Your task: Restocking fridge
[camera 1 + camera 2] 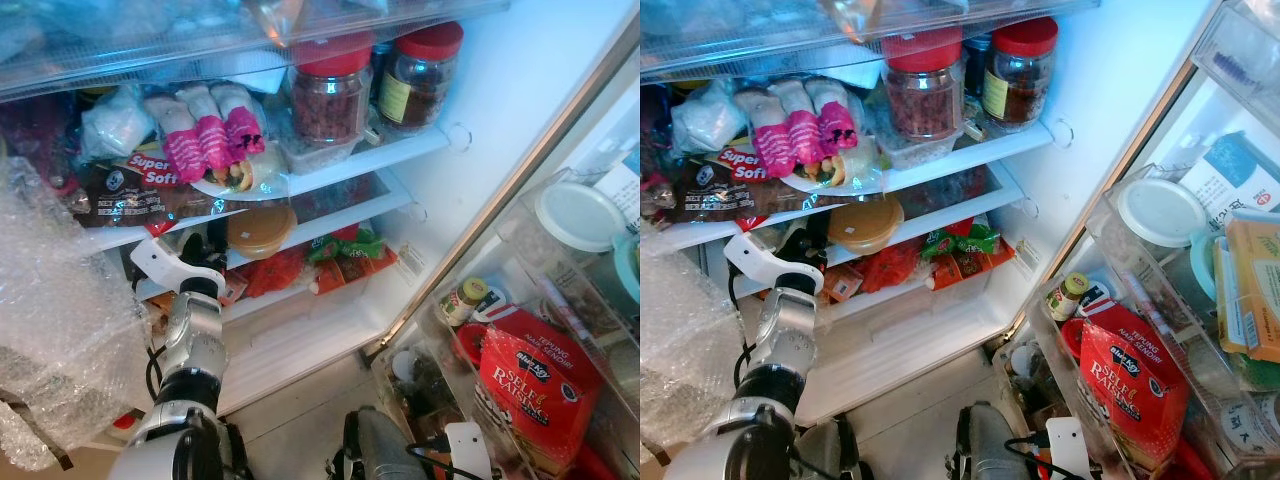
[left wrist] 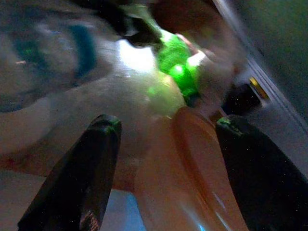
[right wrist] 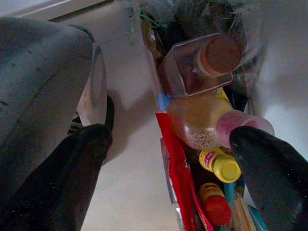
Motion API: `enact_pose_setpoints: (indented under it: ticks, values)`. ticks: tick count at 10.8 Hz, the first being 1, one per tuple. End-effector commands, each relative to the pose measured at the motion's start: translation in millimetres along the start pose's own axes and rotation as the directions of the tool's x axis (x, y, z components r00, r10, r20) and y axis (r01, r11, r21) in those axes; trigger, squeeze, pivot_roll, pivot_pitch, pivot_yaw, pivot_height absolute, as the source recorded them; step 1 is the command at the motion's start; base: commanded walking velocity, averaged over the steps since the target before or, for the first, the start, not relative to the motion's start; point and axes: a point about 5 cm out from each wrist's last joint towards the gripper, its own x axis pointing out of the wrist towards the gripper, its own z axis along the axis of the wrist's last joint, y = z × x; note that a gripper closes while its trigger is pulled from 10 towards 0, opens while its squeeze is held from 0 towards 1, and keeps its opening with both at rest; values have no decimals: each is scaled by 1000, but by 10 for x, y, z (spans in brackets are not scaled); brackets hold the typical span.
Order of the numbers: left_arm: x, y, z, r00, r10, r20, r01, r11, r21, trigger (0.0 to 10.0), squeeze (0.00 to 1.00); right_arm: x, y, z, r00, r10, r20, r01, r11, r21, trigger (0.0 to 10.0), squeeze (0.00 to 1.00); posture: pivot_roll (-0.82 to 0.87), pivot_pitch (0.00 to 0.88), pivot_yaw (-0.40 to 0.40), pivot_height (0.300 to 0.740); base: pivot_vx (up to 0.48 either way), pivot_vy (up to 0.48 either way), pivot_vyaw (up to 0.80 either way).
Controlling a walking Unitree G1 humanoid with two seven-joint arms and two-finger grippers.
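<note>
While your left gripper (image 2: 163, 159) reaches into the fridge's middle shelf (image 1: 330, 220), its fingers stand spread on either side of a round tan-lidded tub (image 1: 261, 229), not visibly pressing it. That tub stands upright at the shelf's front edge, its lid on top. Above it, two red-lidded jars (image 1: 330, 95) stand upright beside pink-wrapped rolls (image 1: 210, 140). Your right gripper (image 3: 168, 159) hangs low with its fingers apart, over the door bin (image 3: 166, 159) packed with bottles. Higher up in the door, a red flour bag (image 1: 535, 385) stands upright.
</note>
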Motion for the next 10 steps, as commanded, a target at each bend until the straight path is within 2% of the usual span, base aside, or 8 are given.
enact_pose_setpoints:
  ticks: [1, 2, 4, 7, 8, 9, 10]
  values:
    - [-48, -42, -44, 999, -43, -31, 44, 998, 44, 10000, 0, -31, 155, -186, 997, 53, -64, -53, 999, 3, 10000, 0, -169, 173, -67, 639, 0, 0, 0]
    - [-93, -55, -55, 997, -62, -40, 64, 995, 70, 10000, 0, -30, 156, -184, 997, 54, -63, -54, 999, 3, 10000, 0, -169, 173, -67, 639, 0, 0, 0]
    - [-238, -87, -16, 987, -150, -60, 159, 968, 194, 10000, 0, -30, 158, -184, 997, 53, -63, -53, 999, 2, 10000, 0, -169, 165, -64, 639, 0, 0, 0]
    - [-388, -30, 57, 985, -156, -80, 172, 947, 272, 10000, 0, -30, 154, -180, 997, 54, -62, -54, 999, 1, 10000, 0, -165, 167, -65, 639, 0, 0, 0]
    - [-497, -37, 70, 971, -204, -128, 237, 908, 346, 10000, 0, -29, 151, -179, 997, 54, -62, -54, 999, 0, 10000, 0, -165, 170, -64, 639, 0, 0, 0]
    - [-560, -32, 58, 959, -229, -170, 278, 880, 384, 10000, 0, -29, 149, -178, 997, 53, -62, -53, 999, 0, 10000, 0, -164, 171, -65, 639, 0, 0, 0]
    - [-642, -6, 8, 935, -254, -247, 341, 833, 436, 10000, 0, -29, 148, -178, 997, 53, -63, -53, 999, -1, 10000, 0, -163, 174, -67, 639, 0, 0, 0]
